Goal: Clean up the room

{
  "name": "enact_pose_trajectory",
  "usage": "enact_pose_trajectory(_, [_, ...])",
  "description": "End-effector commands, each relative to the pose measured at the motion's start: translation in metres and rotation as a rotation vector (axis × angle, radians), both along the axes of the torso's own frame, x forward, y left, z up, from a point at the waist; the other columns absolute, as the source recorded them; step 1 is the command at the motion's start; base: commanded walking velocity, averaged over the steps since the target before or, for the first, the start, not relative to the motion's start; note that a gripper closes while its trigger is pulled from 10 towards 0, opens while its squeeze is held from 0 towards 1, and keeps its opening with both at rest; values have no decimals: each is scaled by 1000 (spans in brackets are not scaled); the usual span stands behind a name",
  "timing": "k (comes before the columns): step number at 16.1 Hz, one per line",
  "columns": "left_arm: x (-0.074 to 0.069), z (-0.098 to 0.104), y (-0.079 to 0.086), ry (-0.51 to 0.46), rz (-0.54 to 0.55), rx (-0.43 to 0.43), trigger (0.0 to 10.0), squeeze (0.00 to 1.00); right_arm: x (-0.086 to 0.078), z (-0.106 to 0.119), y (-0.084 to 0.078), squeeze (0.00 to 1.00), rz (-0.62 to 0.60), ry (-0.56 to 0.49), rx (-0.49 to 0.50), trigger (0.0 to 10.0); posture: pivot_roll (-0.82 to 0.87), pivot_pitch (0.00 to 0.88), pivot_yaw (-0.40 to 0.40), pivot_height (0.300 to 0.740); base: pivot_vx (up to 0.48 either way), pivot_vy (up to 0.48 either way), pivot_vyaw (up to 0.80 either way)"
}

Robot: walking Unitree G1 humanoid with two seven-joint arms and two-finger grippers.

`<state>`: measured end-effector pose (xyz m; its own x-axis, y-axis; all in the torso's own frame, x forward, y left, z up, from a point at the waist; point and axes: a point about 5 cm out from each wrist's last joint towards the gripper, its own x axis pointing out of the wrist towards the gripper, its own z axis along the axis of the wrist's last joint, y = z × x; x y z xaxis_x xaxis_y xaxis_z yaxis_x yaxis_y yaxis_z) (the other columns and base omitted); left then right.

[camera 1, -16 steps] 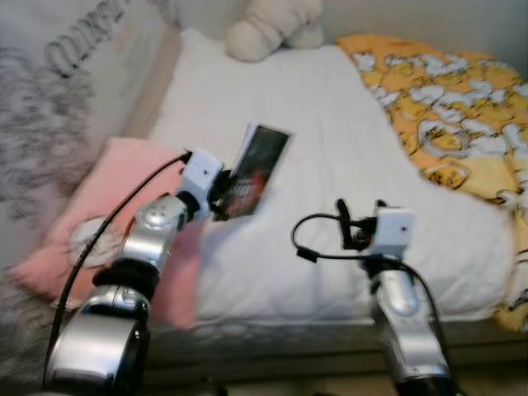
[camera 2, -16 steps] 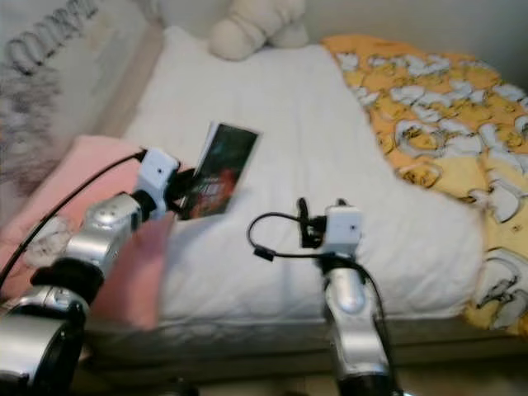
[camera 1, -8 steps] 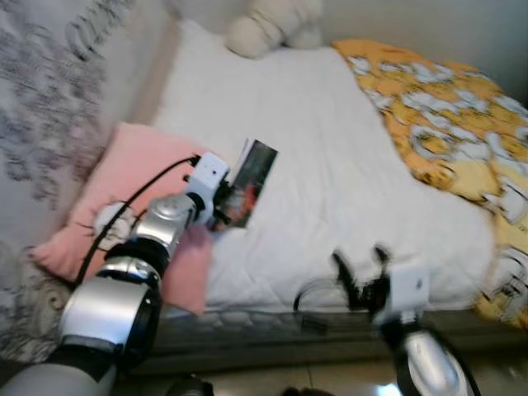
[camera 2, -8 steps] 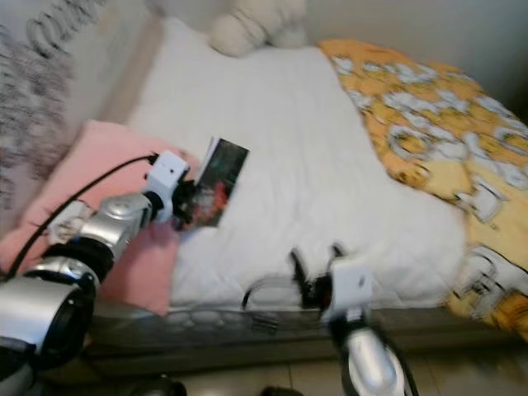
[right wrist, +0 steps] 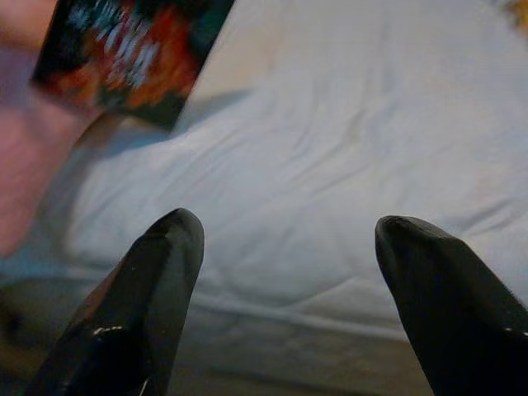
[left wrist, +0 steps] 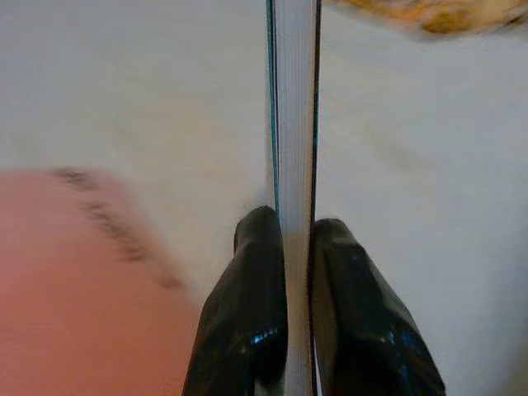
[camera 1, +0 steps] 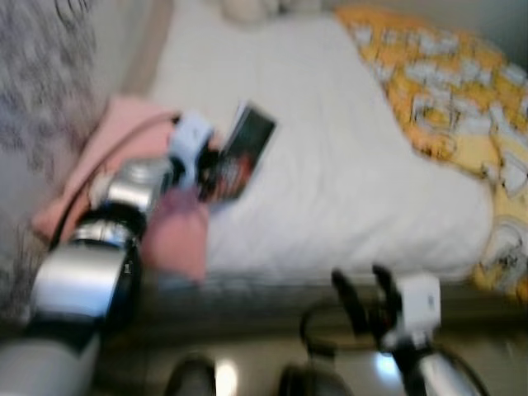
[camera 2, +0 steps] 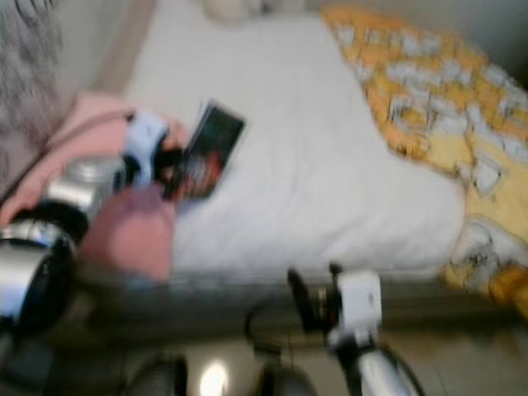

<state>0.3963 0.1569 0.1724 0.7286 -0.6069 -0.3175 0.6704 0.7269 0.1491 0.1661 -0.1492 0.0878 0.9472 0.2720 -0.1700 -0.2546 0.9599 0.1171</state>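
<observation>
A thin book [camera 1: 240,153] with a dark cover marked red hangs over the white bed [camera 1: 330,157], near a pink pillow [camera 1: 157,223]. My left gripper [left wrist: 294,243] is shut on its lower edge; in the left wrist view the white page edge [left wrist: 294,107] runs straight up between the two black fingers. My right gripper [camera 1: 363,290] stands open low in front of the bed's front edge, nothing between its fingertips [right wrist: 161,247]. The right wrist view looks past them at the white sheet and the book's cover [right wrist: 124,49].
An orange-and-white patterned blanket [camera 1: 445,99] covers the bed's right side. A cream stuffed toy [camera 2: 227,7] lies at the head end. A grey patterned wall [camera 1: 41,99] runs along the left. Shiny floor [camera 1: 247,371] lies before the bed frame. The head views are blurred.
The camera has tilted down and pulled back, so the bed sits higher in view. My right gripper has dropped below the mattress edge. The left gripper still holds the book.
</observation>
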Motion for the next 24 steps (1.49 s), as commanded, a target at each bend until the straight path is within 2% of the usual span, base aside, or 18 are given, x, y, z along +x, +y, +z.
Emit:
enact_pose_trajectory(1, [-6, -6, -6, 114, -99, -88, 0, 0, 3, 10, -5, 0, 15, -29, 5, 10000, -113, 149, -98, 740, 0, 0, 0])
enact_pose_trajectory(3, [-12, -25, -3, 230, -63, -139, 0, 0, 2, 7, -8, 0, 23, -15, -2, 10000, -80, 164, -90, 740, 0, 0, 0])
enact_pose_trajectory(4, [-15, -35, -7, 277, -33, -155, 0, 0, 1, 7, -8, 0, 24, -9, -3, 10000, -82, 170, -93, 740, 0, 0, 0])
enact_pose_trajectory(5, [-17, -39, -9, 291, -28, -142, 0, 0, 1, 7, -7, 0, 26, -8, -3, 10000, -86, 172, -97, 740, 0, 0, 0])
enact_pose_trajectory(6, [-17, -49, -15, 276, 16, -82, 0, 0, 0, 10, -5, 0, 32, -9, -1, 10000, -101, 179, -101, 740, 0, 0, 0])
enact_pose_trajectory(7, [-12, -48, -14, 171, 144, 3, 0, 0, -1, 12, -3, 0, 42, -9, -2, 10000, -115, 184, -105, 740, 0, 0, 0])
enact_pose_trajectory(8, [-4, -36, -11, 70, 218, 42, 0, 0, -5, 14, -2, 0, 45, -7, -7, 10000, -136, 183, -103, 740, 0, 0, 0])
enact_pose_trajectory(11, [5, -16, -9, -15, 265, 16, 0, 0, -11, 13, -5, 0, 31, 5, -13, 10000, -153, 177, -97, 740, 0, 0, 0])
enact_pose_trajectory(13, [10, -4, 1, -86, 314, 109, 0, 0, -16, 12, -5, 0, 24, 21, -14, 10000, -154, 172, -88, 740, 0, 0, 0])
enact_pose_trajectory(14, [8, -9, 9, -78, 324, 192, 0, 0, -17, 11, -4, 0, 25, 29, -13, 10000, -147, 167, -85, 740, 0, 0, 0])
enact_pose_trajectory(15, [7, -12, 12, -70, 327, 219, 0, 0, -18, 10, -4, 0, 25, 31, -13, 10000, -147, 167, -85, 740, 0, 0, 0])
enact_pose_trajectory(16, [1, -26, 17, -46, 293, 327, 0, 0, -16, 11, -2, 0, 37, 26, -1, 10000, -147, 167, -85, 740, 0, 0, 0])
enact_pose_trajectory(18, [-2, -33, 15, -42, 221, 414, 0, 0, -18, 18, 8, 0, 155, -5, 10, 10000, -137, 176, -88, 740, 0, 0, 0])
enact_pose_trajectory(20, [-2, -33, 13, -60, 194, 471, 0, 0, -14, 21, 5, 0, 153, -15, 7, 10000, -138, 179, -90, 740, 0, 0, 0])
enact_pose_trajectory(21, [0, -29, 15, -88, 217, 510, 1176, 0, -10, 21, 1, 0, 139, -17, -1, 10000, -136, 179, -91, 740, 0, 0, 0])
enact_pose_trajectory(22, [1, -27, 17, -104, 238, 532, 3882, 0, -9, 20, 1, 0, 134, -17, -4, 10000, -136, 178, -91, 740, 0, 0, 0])
enact_pose_trajectory(23, [3, -24, 20, -122, 265, 541, 8235, 0, -9, 20, 0, 0, 129, -14, -4, 10000, -136, 176, -92, 740, 0, 0, 0])
enact_pose_trajectory(24, [4, -20, 21, -141, 276, 562, 10000, 647, -11, 18, 0, 0, 126, -7, -3, 10000, -136, 175, -92, 740, 0, 0, 0])
